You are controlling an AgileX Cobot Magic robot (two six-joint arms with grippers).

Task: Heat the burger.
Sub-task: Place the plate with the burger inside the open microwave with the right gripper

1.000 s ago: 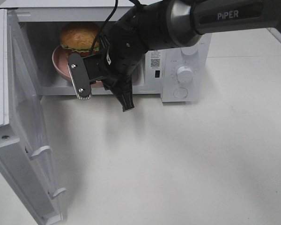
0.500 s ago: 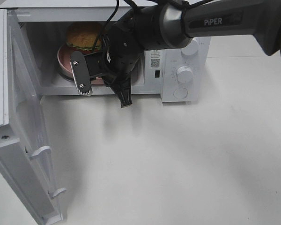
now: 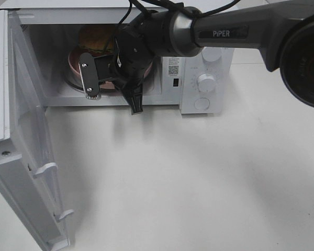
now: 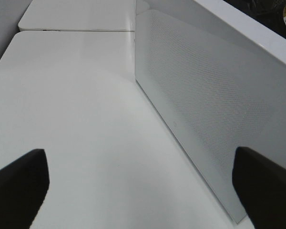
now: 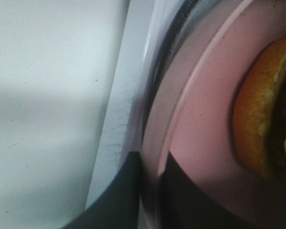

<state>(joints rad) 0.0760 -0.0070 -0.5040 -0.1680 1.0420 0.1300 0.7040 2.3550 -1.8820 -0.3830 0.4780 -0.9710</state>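
Glossy burger [image 5: 255, 119] — smooth plate [image 5: 200, 129], matt white table [image 3: 199, 183].

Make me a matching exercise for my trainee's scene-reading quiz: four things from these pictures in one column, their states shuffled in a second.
Things
1. burger
2. microwave door
3. left gripper
4. right gripper

States
a. swung wide open
b. sits on the pink plate
c. shut on the plate's rim
d. jaws wide apart, holding nothing

Pairs: 1-b, 2-a, 3-d, 4-c
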